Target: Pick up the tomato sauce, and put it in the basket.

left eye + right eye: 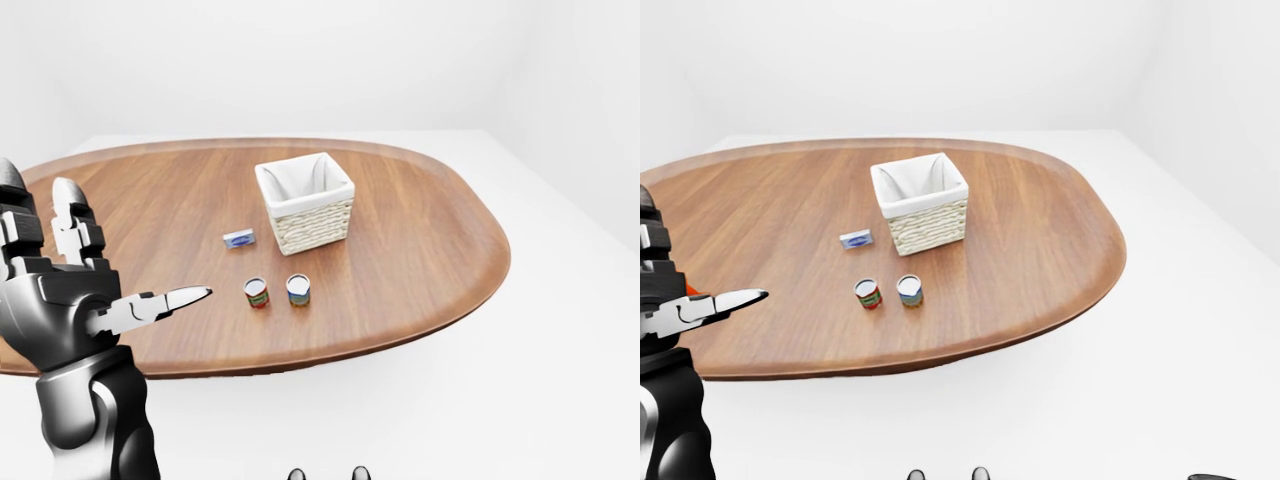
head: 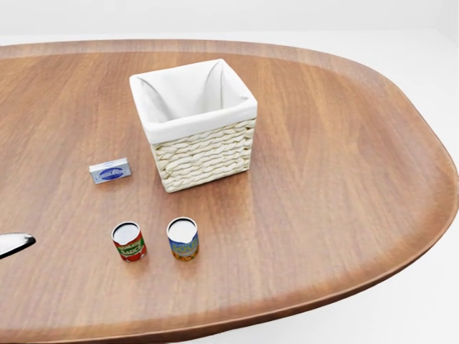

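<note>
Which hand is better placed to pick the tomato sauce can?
Probably the left hand: it is raised and open, left of the tomato sauce can. The right hand just shows its fingertips at the bottom edge of the eye views.

In the head view the tomato sauce point(image 2: 128, 242) stands just left of a second can point(image 2: 183, 239), a narrow gap between them, with bare surface point(image 2: 337, 165) to its left and below. The basket point(image 2: 195, 123) rises above both cans, its top open. A small box point(image 2: 110, 171) lies left of the basket, well apart.
</note>
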### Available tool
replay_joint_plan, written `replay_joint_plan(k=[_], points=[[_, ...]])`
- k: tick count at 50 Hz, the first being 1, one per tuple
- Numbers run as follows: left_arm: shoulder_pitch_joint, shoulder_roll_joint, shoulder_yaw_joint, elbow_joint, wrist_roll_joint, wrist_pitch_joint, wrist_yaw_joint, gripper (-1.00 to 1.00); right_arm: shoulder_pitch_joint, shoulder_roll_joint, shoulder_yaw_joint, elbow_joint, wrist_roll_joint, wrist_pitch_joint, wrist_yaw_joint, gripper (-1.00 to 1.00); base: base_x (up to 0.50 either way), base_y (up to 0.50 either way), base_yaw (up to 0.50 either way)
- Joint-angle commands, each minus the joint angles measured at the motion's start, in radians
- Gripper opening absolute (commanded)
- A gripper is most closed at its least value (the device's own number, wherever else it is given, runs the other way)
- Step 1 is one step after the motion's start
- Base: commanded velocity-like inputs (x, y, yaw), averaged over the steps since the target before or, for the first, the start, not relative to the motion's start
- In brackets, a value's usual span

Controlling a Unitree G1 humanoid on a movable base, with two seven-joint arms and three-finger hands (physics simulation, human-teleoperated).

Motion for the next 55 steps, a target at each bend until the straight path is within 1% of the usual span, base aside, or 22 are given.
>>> replay_joint_plan(k=[1,10,29,42,44,47,54,55], points=[[0.004,-0.003,-0.003,0.006,0.004,0.0,-0.004,1.0,0.007,0.007,0.018,0.0,-0.013,0.0,0.001,1.0,0.35,0.0,0.0],[0.006,-0.004,-0.005,0.013,0.007,0.0,-0.007,1.0,0.003,0.016,0.021,0.0,-0.018,0.0,0.008,1.0,0.35,0.0,0.0],[0.008,-0.008,-0.01,0.001,0.008,0.0,-0.004,1.0,0.03,0.002,0.004,0.0,0.005,0.0,-0.003,1.0,0.35,0.0,0.0],[0.004,-0.005,-0.005,0.009,0.004,0.0,-0.004,1.0,0.008,0.016,0.003,0.0,-0.008,0.0,0.004,1.0,0.35,0.0,0.0],[0.004,-0.005,-0.006,0.009,0.005,0.0,-0.004,1.0,0.002,0.039,-0.018,0.0,0.016,0.0,0.0,1.0,0.24,0.0,0.0],[0.007,-0.007,-0.011,0.009,0.009,0.0,-0.005,1.0,-0.005,0.059,-0.044,0.0,0.048,0.0,0.033,1.0,0.0,0.0,0.0],[0.007,-0.008,-0.016,-0.004,0.009,0.0,-0.005,1.0,-0.032,0.071,-0.068,0.0,0.063,0.0,0.048,1.0,0.0,0.0,0.0],[0.015,-0.006,-0.033,-0.018,0.015,0.0,-0.017,1.0,-0.036,0.073,-0.075,0.0,0.068,0.0,0.049,1.0,0.0,0.0,0.0]])
